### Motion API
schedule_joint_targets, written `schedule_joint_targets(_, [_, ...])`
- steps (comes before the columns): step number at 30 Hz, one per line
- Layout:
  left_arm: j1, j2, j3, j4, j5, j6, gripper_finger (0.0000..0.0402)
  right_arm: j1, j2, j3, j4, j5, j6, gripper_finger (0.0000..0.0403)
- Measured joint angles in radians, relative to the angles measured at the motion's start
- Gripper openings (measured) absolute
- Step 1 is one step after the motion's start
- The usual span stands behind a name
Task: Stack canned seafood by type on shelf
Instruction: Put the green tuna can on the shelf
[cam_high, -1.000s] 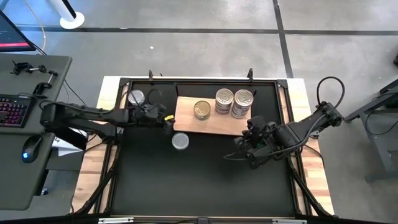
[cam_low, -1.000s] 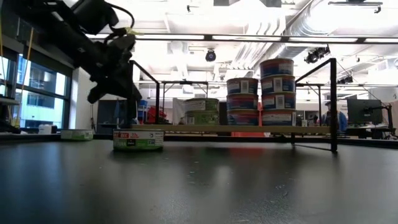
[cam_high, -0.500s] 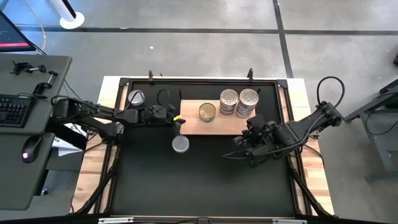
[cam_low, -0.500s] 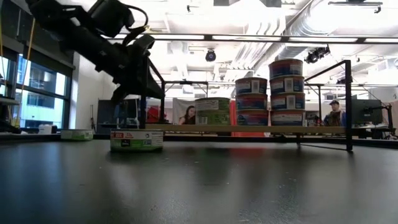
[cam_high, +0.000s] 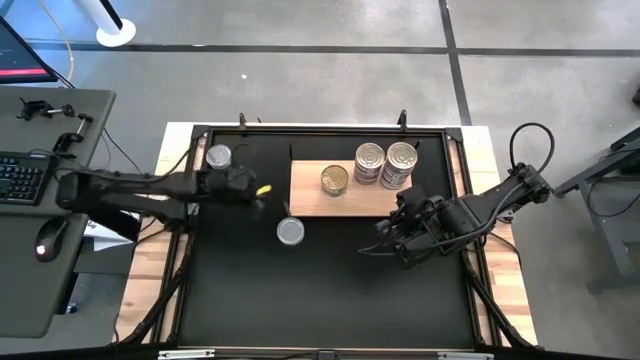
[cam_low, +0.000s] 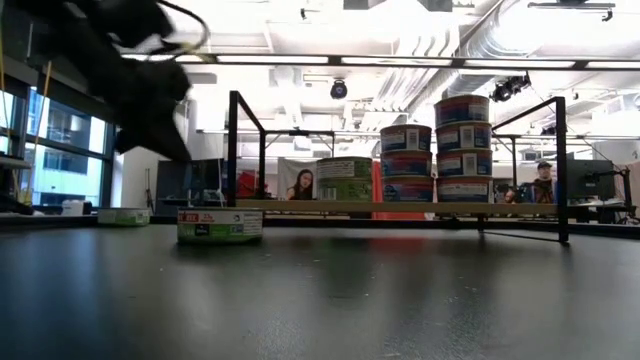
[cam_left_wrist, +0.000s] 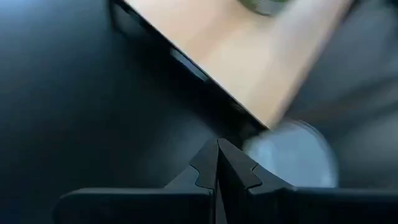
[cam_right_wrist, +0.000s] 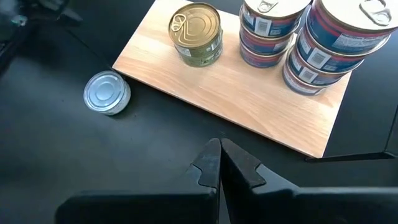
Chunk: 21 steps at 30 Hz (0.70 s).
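Left gripper (cam_high: 262, 189), fingers pressed together and holding nothing, hangs above the black mat (cam_high: 320, 290) just off the left edge of the shelf (cam_high: 305, 195); its arm runs back leftward over the table's rim. A lone silver-lidded tin (cam_high: 290, 231) lies on the mat near the gripper, close to the shelf's front left corner but apart from it. A second lone tin (cam_high: 218, 156) sits at the mat's far left corner. The shelf, a pale wooden board, lies in the far middle of the mat and carries a gold-lidded stack of two green tins standing by itself towards the left, with bare wood around it, and two stacks of blue-labelled tins (cam_high: 384, 163) touching side by side at the right end; in the low view the right stack stands taller. Right gripper (cam_high: 383, 247), fingers closed and empty, rests low over the mat near the shelf's front right corner. The whole front half of the mat lies open between the arms. A thin black frame (cam_low: 232, 150) borders the mat's edges
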<state>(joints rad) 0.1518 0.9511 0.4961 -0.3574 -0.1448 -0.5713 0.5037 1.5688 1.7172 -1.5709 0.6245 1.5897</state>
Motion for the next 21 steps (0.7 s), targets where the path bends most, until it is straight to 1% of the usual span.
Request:
schedule_joint_targets(3, [-0.112, -0.109, -0.101, 0.092, -0.014, -0.105, 0.0000, 0.000, 0.000, 0.000, 0.001, -0.022, -0.019, 0.0000])
schedule_joint_targets(6, [-0.258, -0.153, -0.175, 0.213, -0.084, -0.150, 0.0000, 0.000, 0.000, 0.000, 0.009, -0.079, -0.095, 0.0000])
schedule_joint_targets(8, [-0.347, -0.142, -0.185, 0.276, -0.156, -0.132, 0.0000, 0.000, 0.000, -0.006, 0.013, -0.126, -0.157, 0.0000])
schedule_joint_targets(10, [-0.416, -0.105, -0.174, 0.321, -0.222, -0.114, 0.0000, 0.000, 0.000, -0.038, 0.021, -0.184, -0.181, 0.0000])
schedule_joint_targets(13, [-0.480, -0.019, -0.146, 0.332, -0.318, -0.111, 0.0000, 0.000, 0.000, -0.134, 0.081, -0.285, -0.187, 0.0000])
schedule_joint_targets(15, [-0.500, 0.048, -0.130, 0.347, -0.357, -0.080, 0.0000, 0.000, 0.000, -0.235, 0.237, -0.343, -0.216, 0.0000])
schedule_joint_targets(17, [-0.510, 0.128, -0.113, 0.415, -0.361, -0.018, 0.0000, 0.000, 0.002, -0.352, 0.469, -0.378, -0.246, 0.0000])
schedule_joint_targets(19, [-0.519, 0.196, -0.093, 0.480, -0.359, 0.056, 0.0000, -0.004, 0.002, -0.473, 0.735, -0.393, -0.263, 0.0000])
schedule_joint_targets(21, [-0.522, 0.269, -0.064, 0.525, -0.359, 0.122, 0.0000, -0.009, 0.002, -0.570, 0.950, -0.389, -0.262, 0.0000])
